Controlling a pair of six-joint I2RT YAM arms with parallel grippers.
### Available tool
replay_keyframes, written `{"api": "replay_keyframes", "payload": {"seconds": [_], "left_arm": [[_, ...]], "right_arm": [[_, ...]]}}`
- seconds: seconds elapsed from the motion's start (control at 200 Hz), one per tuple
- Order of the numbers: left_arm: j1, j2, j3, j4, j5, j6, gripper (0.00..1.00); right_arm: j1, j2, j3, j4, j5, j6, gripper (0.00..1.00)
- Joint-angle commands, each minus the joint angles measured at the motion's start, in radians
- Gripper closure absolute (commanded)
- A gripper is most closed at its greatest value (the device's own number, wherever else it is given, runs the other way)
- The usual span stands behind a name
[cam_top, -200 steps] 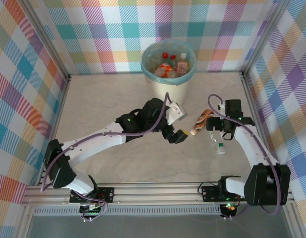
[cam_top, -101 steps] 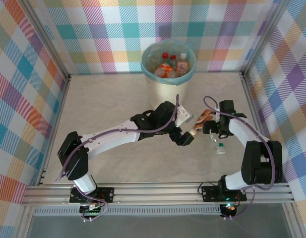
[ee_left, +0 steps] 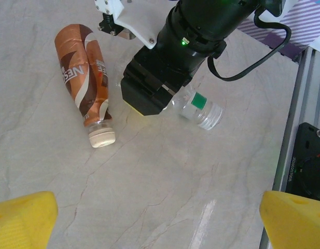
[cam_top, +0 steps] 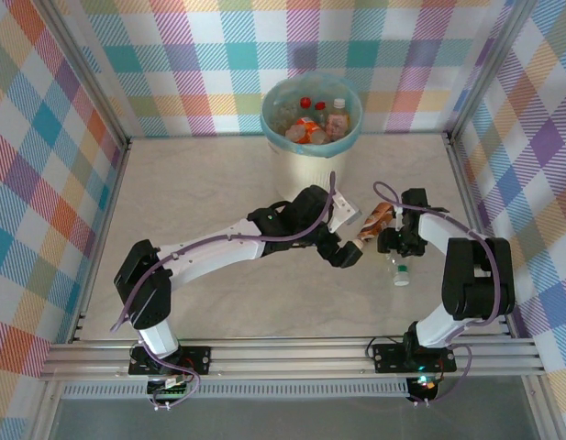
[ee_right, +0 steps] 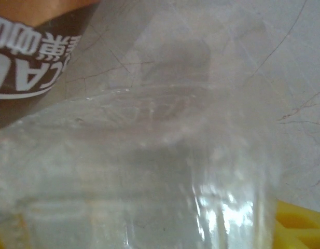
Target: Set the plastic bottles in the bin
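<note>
Reach marks the left arm: from the lower left of the overhead view it stretches in a long diagonal to the centre, its white links and black joints sharply bent at the elbow. The left end effector [cam_top: 349,257] hangs over the surface [cam_top: 200,192] with its yellow fingers [ee_left: 22,218] spread wide and nothing between them. The right arm is folded tight at the right of the frame, elbow out and wrist bent down, so that the right end effector [cam_top: 398,247] sits on a clear bottle [cam_top: 402,271]. Whether its jaws press the bottle I cannot tell.

That bottle lies flat, thin crinkled transparent plastic with a green patch near its free end. Just beside it, to the upper left, lies a brown bottle [cam_top: 374,222]. It is glossy, its sleeve swirled orange-brown and white, and its cream cap points to the lower left. The surface is pale and marble-veined.

At top centre stands the bin [cam_top: 305,170], cream, round and tapered. It has a teal liner over its rim and more bottles [cam_top: 312,128] heaped inside.
</note>
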Motion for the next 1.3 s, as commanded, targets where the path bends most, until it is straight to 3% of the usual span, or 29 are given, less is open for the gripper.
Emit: {"api": "replay_keyframes", "payload": {"seconds": [0.0, 0.305, 0.72, 1.095, 1.295], "left_arm": [[-0.008, 0.009, 0.042, -0.023, -0.010, -0.005, 0.00], [-0.008, -0.006, 0.070, -0.021, -0.005, 0.001, 0.00], [-0.004, -0.039, 0.083, 0.022, 0.058, -0.030, 0.00], [0.043, -0.102, 0.038, 0.121, 0.064, -0.124, 0.00], [0.064, -0.155, -0.020, 0.178, 0.048, -0.174, 0.00]], "right_arm": [[-0.011, -0.020, 0.035, 0.003, -0.021, 0.016, 0.34], [-0.014, -0.144, 0.073, -0.043, -0.001, 0.017, 0.38], [-0.017, -0.296, 0.112, -0.099, -0.071, 0.032, 0.40], [-0.018, -0.463, 0.194, -0.135, -0.285, 0.104, 0.42], [-0.014, -0.533, 0.216, -0.030, -0.509, 0.179, 0.42]]}}
